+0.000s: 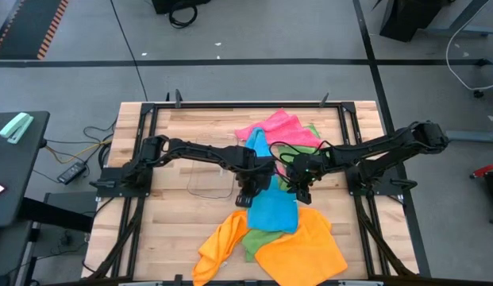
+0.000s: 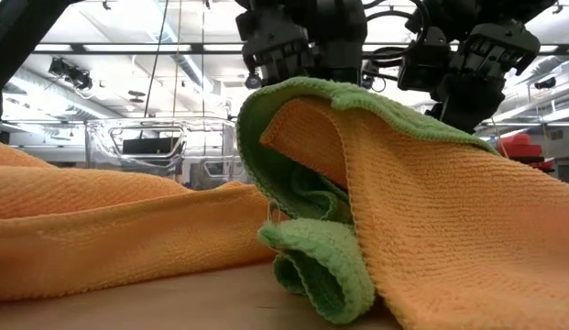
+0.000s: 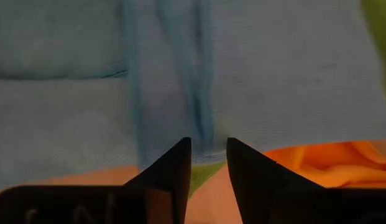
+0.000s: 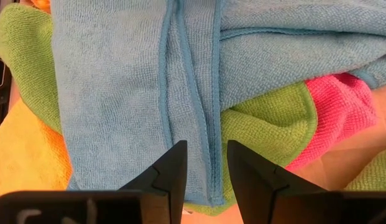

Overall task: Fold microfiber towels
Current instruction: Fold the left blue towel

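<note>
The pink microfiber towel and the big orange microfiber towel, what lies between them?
In the high view, the sky blue microfiber towel stretches from the pink towel to the orange towel, with both grippers over it.

My two arms are dark, slim and jointed, each on a black base frame. Black cables loop near my wrists. My left gripper [image 3: 208,163] has two flat, dark fingers [image 3: 174,168] tapering to angled tips; my right gripper [image 4: 207,165] looks the same. Faint pale markings show on both wrist housings.
</note>
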Available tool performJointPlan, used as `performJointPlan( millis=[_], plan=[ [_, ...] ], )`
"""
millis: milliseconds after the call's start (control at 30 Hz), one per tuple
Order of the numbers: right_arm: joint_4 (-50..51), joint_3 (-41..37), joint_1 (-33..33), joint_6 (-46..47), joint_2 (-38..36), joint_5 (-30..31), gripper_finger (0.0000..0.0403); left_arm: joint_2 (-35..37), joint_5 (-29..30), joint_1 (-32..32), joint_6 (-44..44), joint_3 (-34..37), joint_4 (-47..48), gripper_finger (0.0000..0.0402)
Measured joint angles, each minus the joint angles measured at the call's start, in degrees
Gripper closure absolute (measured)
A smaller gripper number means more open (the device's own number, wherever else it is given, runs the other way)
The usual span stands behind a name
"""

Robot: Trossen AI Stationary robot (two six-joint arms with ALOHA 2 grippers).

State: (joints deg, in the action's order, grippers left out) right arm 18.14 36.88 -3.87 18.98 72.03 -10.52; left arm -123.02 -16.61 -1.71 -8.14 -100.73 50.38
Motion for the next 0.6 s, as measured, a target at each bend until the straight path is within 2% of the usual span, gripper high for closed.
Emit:
performJointPlan(
  millis=[333,600],
  plan=[
    [-0.1,0.0,0.0,0.0,0.0,0.0,0.028,0.0,-1.6,-1.3,1.2,0.0,-3.0,0.031],
    [-0.1,0.0,0.0,0.0,0.0,0.0,0.028,0.0,0.8,-1.7,0.8,0.0,-3.0,0.0356]
  ],
)
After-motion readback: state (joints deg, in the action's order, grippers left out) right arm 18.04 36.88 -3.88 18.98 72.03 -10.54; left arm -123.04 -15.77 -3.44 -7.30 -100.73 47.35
